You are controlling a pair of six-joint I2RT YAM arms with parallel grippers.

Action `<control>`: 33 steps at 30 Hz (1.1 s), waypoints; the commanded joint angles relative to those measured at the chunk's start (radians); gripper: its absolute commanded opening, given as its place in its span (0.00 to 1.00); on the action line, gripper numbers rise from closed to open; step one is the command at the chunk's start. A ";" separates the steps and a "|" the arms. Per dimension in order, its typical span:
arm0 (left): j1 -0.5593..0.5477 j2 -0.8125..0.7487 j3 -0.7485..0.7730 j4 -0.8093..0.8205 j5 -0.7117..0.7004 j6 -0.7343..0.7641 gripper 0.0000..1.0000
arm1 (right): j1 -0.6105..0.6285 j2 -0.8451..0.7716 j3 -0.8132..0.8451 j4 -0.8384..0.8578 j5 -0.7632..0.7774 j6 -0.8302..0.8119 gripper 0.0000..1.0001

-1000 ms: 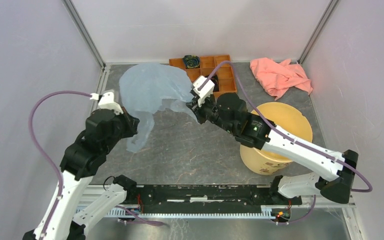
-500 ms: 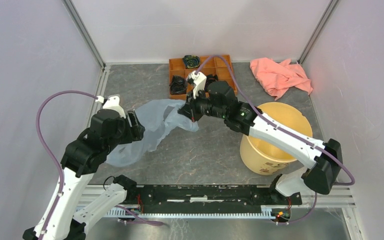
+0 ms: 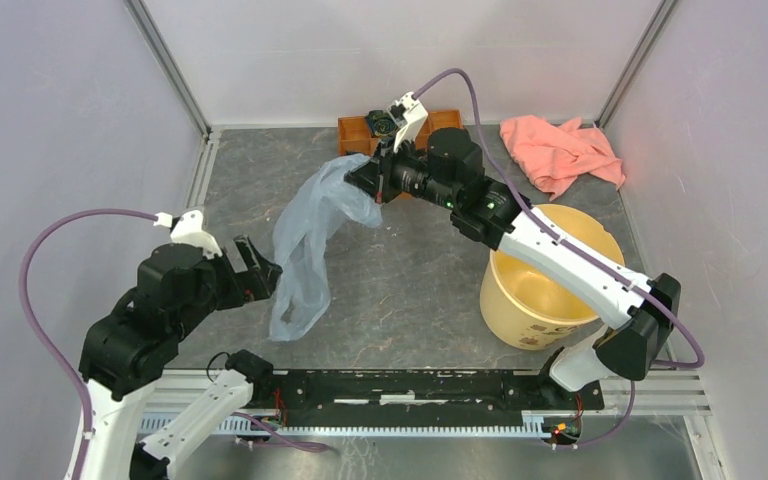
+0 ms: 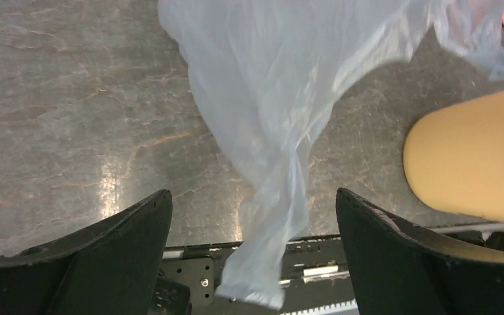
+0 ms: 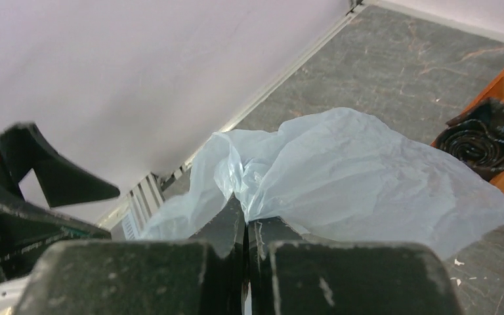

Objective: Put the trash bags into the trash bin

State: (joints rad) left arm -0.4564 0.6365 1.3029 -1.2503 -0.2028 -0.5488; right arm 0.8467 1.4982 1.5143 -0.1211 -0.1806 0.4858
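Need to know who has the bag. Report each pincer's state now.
Left pincer: open, gripping nothing.
Right pincer: closed on a bunched edge of the trash bag, which hangs from it.

The whole table (image 3: 410, 290) is covered by the top external view, set high behind the arm bases (image 3: 235, 370) and tilted down — the trash bin (image 3: 525, 320), the wooden tray (image 3: 352, 126) and the pink cloth (image 3: 560, 150) are all framed. The left wrist view is taken close, aimed down at the table between the fingers (image 4: 125, 243) of the left gripper (image 4: 252, 197), with the near rail (image 4: 190, 262) along its lower edge and the bin cut off at right. The right wrist view is aimed along the right gripper (image 5: 246, 220) toward the left wall (image 5: 138, 65), very near the trash bag (image 5: 367, 184) — the tray clipped at right. The bag is shared by all three views.
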 commanded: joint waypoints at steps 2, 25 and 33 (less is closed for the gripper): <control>0.002 -0.016 -0.082 0.029 0.281 -0.028 1.00 | -0.042 0.020 0.054 0.075 0.022 0.040 0.00; 0.002 0.061 -0.496 0.528 0.426 -0.215 0.91 | -0.084 -0.019 -0.010 0.167 -0.073 0.081 0.00; 0.002 0.003 -0.297 0.331 0.223 -0.118 0.09 | -0.086 -0.036 -0.015 0.075 -0.050 -0.025 0.05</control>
State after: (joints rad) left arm -0.4557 0.6960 0.8303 -0.8650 0.1406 -0.7162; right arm 0.7681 1.5139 1.5047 -0.0120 -0.2409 0.5396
